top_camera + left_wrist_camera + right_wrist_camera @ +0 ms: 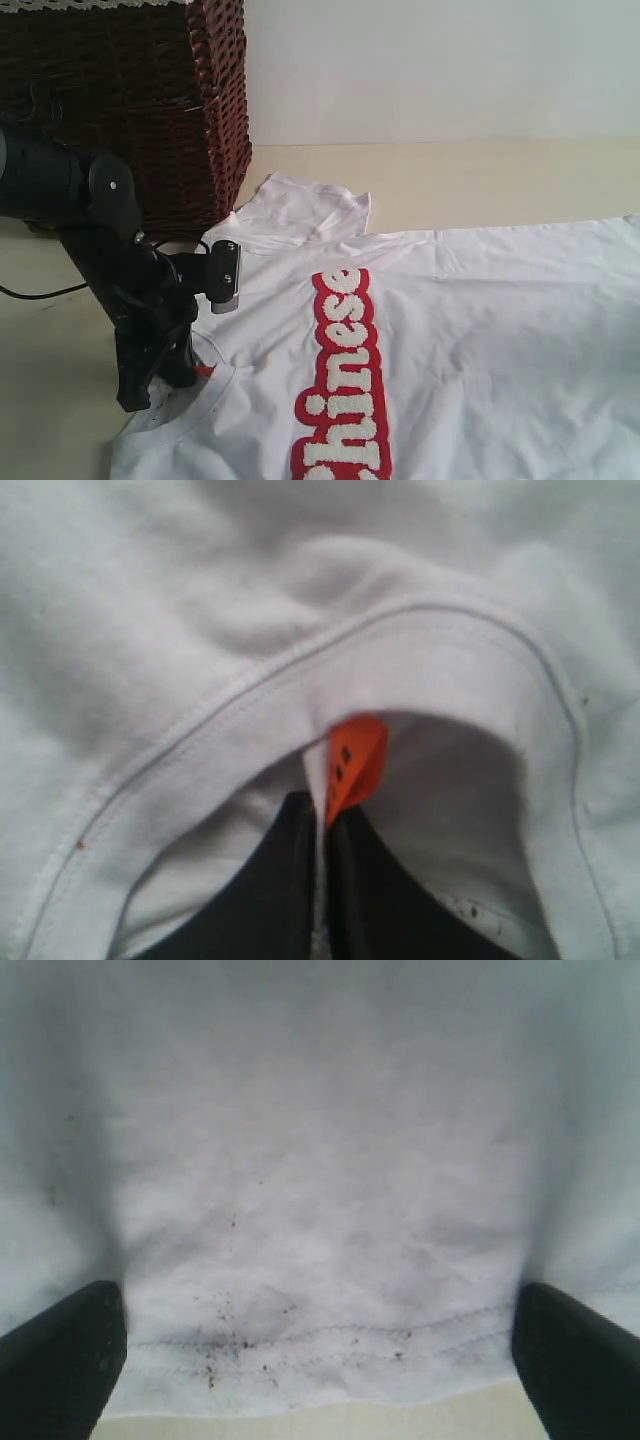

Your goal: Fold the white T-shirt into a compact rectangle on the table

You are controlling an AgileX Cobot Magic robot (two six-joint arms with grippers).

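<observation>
One white T-shirt (480,330) on counter (450,180), one basket (150,110) beside it, left gripper (322,808) pinched its collar (420,650), right gripper (320,1305) spread over its hem (320,1360)

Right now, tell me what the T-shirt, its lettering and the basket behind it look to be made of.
The white T-shirt: soft matte knit, probably cotton; it creases and shows stitched seams.
The lettering: fuzzy white pile edged in red, looks like chenille or flock.
The basket: dark brown woven wicker or rattan, slightly glossy; its strands cross in rows.
</observation>
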